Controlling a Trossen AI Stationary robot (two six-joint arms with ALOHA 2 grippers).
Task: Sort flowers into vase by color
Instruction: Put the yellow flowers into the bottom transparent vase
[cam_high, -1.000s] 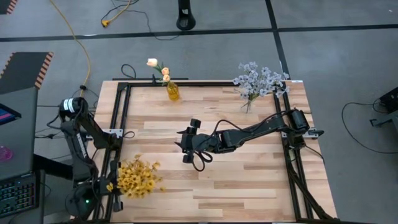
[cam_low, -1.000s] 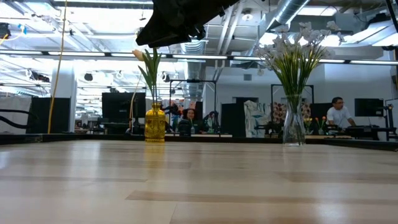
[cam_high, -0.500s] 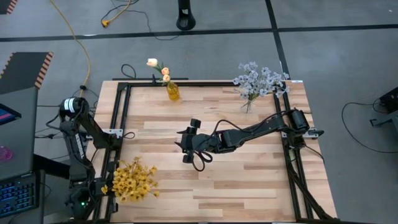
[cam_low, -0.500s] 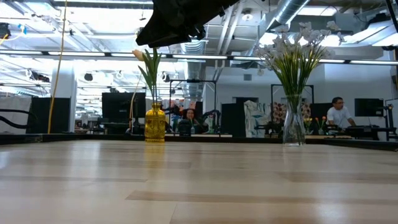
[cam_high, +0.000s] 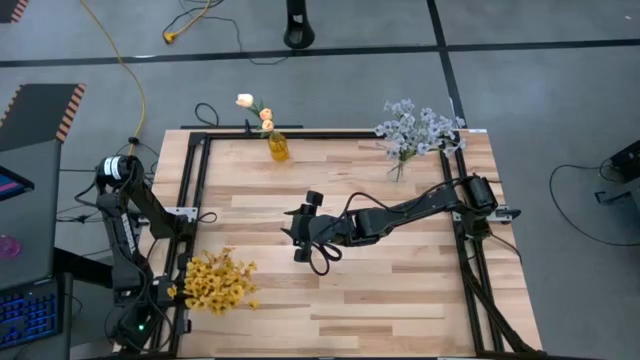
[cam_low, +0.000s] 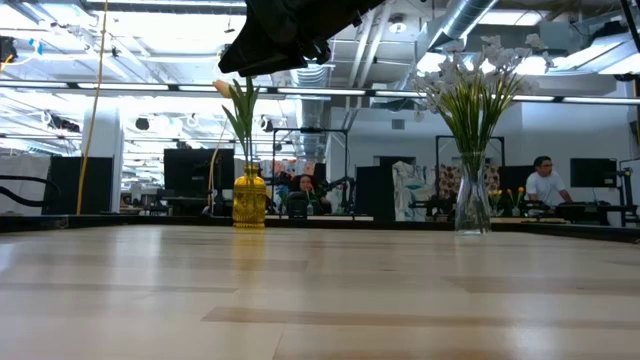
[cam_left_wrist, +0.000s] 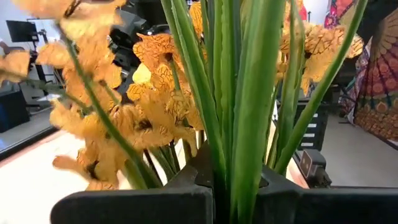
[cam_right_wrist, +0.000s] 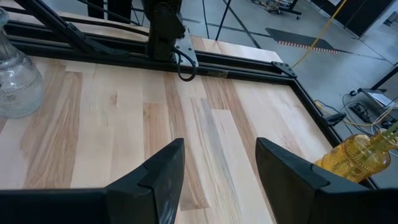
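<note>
The wooden surface (cam_high: 400, 290) held two vases at its far edge. The right arm's jaws (cam_high: 297, 232) hung half open and empty over the middle. The left arm's jaws (cam_left_wrist: 227, 186) were closed tight on the yellow flowers (cam_high: 218, 283), at the near left corner beside the frame.
</note>
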